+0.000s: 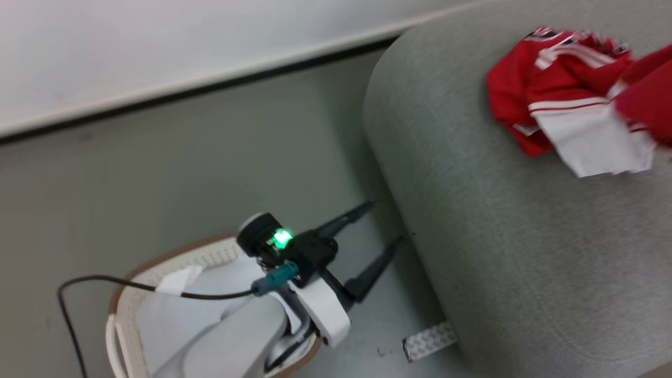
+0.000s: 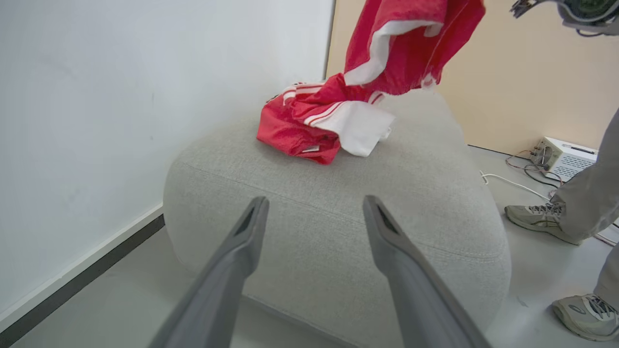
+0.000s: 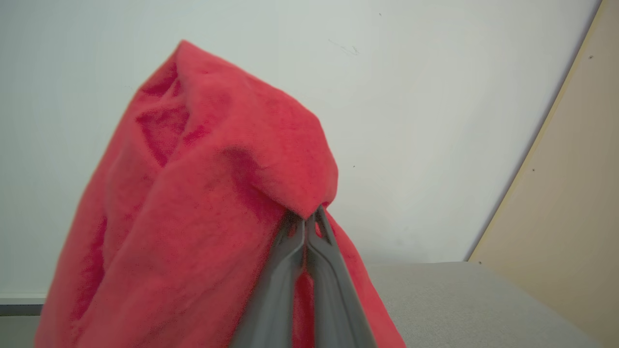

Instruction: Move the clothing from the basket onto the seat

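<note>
Red cloth is caught in the right gripper point(image 3: 308, 223): its two dark fingers are pressed flat together on a fold of a red garment point(image 3: 193, 217). The garment drapes over the fingers and hangs in the air above the seat point(image 3: 459, 299). In the left wrist view the garment shows a white band, and its lower end comes down to a striped garment point(image 2: 329, 123). That one lies crumpled on top of the seat, red with white panels and thin white stripes. Whether the two fabrics touch cannot be told

The left gripper point(image 1: 388, 220) is held low beside the seat with its fingers spread wide and nothing between them. It points at the seat's rounded side, above the strip of floor next to it. Its pale forearm comes up across the basket point(image 1: 157, 262), which stands on the floor close beside the seat. The forearm hides much of the basket's inside, and a pale liner sheet point(image 1: 173, 315) shows around it. A green light point(image 1: 282, 238) glows on the wrist, and a black cable point(image 1: 105, 281) trails from there over the basket's rim

A patterned strip point(image 1: 428, 341) lies on the floor at the foot of the seat. On the far side of the seat a person's grey shoes point(image 2: 537, 220) stand on the floor. Beyond them a white box point(image 2: 563, 157) with wires sits against a tan wall
</note>
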Controlling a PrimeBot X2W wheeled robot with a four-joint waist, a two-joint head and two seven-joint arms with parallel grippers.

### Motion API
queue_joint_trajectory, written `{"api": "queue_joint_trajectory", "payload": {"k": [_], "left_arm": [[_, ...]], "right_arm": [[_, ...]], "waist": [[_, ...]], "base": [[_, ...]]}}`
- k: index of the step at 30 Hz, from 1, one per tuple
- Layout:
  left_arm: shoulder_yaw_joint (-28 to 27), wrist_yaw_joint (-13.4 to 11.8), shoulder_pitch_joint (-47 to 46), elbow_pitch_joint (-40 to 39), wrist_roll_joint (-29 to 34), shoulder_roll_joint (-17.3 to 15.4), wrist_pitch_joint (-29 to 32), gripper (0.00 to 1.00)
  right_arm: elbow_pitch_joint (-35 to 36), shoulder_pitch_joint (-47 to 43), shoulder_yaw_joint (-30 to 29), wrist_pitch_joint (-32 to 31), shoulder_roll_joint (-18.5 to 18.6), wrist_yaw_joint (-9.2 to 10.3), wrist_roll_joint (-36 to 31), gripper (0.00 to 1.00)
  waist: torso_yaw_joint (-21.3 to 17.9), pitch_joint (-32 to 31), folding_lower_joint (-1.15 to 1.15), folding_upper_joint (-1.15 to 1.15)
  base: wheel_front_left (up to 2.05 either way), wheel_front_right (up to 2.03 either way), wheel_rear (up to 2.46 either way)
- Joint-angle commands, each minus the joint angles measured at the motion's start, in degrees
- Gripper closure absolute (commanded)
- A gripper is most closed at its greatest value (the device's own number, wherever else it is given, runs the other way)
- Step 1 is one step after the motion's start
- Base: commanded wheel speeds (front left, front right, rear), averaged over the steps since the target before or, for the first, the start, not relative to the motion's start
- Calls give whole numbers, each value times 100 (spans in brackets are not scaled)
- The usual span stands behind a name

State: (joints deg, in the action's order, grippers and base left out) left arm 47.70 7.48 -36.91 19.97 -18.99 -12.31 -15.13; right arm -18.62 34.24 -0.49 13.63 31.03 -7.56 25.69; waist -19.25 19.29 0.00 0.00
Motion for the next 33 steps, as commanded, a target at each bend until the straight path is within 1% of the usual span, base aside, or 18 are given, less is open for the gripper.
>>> {"api": "queue_joint_trajectory", "payload": {"k": [1,5,8,9,12,17,19,21,22,23,25,26,27,30,33], "left_arm": [[-8,-5,-127,-9,14,-109,-2,0],[-28,-5,-263,-45,10,-268,-2,0],[-47,-4,-359,-93,33,-284,-2,0],[-47,-4,-359,-93,33,-284,-2,0],[-89,-5,-430,-118,66,-284,-2,0],[-156,-6,-484,-139,121,-299,-2,0],[-176,-5,-485,-146,133,-298,-2,0],[-200,-5,-487,-140,144,-295,-2,0],[-210,-6,-483,-135,144,-295,-2,0],[-224,-7,-472,-123,146,-297,-2,0],[-255,-15,-430,-94,149,-291,-2,0],[-260,-15,-405,-88,150,-273,-2,0],[-255,-13,-378,-76,150,-247,-2,0],[-282,-13,-265,-21,96,-203,-2,0],[-340,-12,-166,10,54,-142,-2,0]], "right_arm": [[-217,365,-141,38,115,15,123,100],[-876,1086,-386,88,283,15,-55,100],[-1484,1470,-300,95,287,15,-319,100],[-1484,1470,-300,95,287,15,-319,100],[-2166,1775,-37,19,210,15,-494,100],[-3324,2123,462,-422,86,15,-536,100],[-3601,2234,643,-538,18,15,-413,100],[-3795,2310,750,-458,80,15,-340,100],[-3877,2314,825,-414,71,15,-309,97],[-3954,2324,897,-375,52,15,-289,88],[-4074,2362,1046,-285,29,15,-267,58],[-4108,2371,1108,-226,30,15,-259,25],[-4132,2358,1187,-177,25,15,-241,0],[-4150,2222,1467,-46,97,15,-253,0],[-4126,2063,1721,27,252,15,-240,0]], "waist": [[347,638,0,0],[538,983,0,0],[688,1173,0,0],[688,1173,0,0],[809,1311,0,0],[920,1457,0,0],[936,1478,0,0],[937,1485,0,0],[930,1480,0,0],[914,1467,0,0],[873,1410,0,0],[854,1368,0,0],[843,1308,0,0],[811,1015,0,0],[818,647,0,0]], "base": [[0,0,0],[0,0,0],[0,0,0],[0,0,0],[0,0,0],[0,0,0],[0,0,0],[0,0,0],[0,0,0],[0,0,0],[0,0,0],[0,0,0],[0,0,0],[0,0,0],[0,0,0]]}}
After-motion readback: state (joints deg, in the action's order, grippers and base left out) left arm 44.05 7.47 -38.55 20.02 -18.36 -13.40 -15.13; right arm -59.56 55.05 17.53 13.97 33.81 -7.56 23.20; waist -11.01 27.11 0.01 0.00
